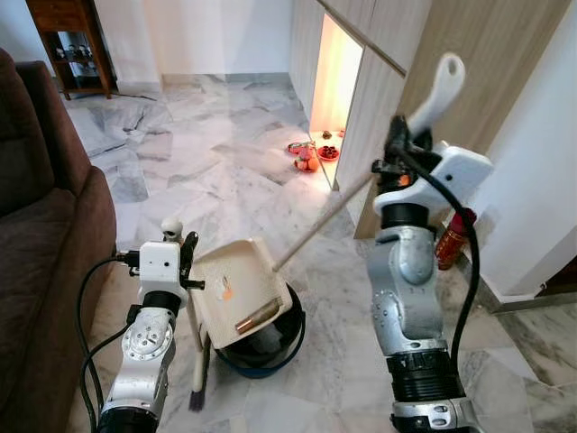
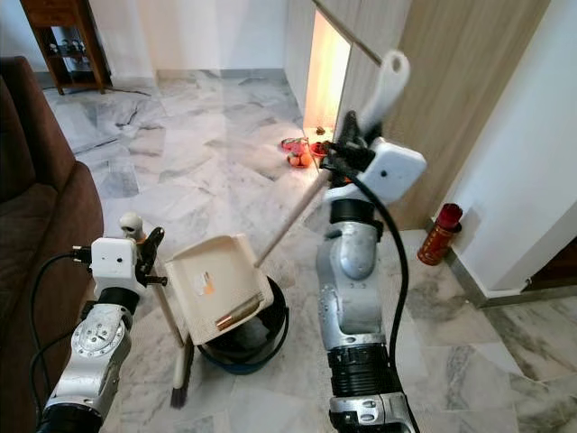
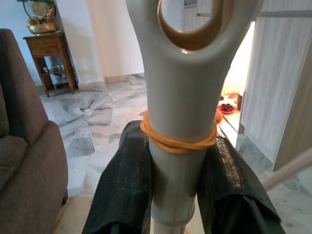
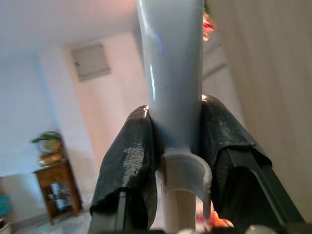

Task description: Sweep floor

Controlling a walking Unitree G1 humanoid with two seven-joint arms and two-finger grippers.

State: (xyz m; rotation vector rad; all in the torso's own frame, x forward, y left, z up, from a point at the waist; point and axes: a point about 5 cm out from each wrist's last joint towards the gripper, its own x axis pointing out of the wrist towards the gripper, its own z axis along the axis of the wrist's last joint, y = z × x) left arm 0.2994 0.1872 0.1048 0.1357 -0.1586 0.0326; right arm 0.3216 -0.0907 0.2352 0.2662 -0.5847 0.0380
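My left gripper (image 1: 183, 244) is shut on the top of a short broom handle (image 3: 181, 122), which has an orange rubber band around it. The broom's dark bristles (image 1: 197, 393) rest on the marble floor beside a dark blue bin (image 1: 290, 340). Raised high, my right gripper (image 1: 398, 146) is shut on the white grip (image 4: 170, 73) of a long wooden handle (image 1: 320, 221). That handle runs down to a cream dustpan (image 1: 236, 287), which is tilted over the bin. A brown cylinder (image 1: 257, 316) lies at the pan's lower edge.
A brown sofa (image 1: 36, 244) stands close on the left. On the right is a wood-panelled wall with a lit niche (image 1: 335, 77). Red bowls with fruit (image 1: 311, 155) sit on the floor before it. A red bottle (image 1: 453, 238) stands by the wall. A wooden cabinet (image 1: 72, 41) is far left.
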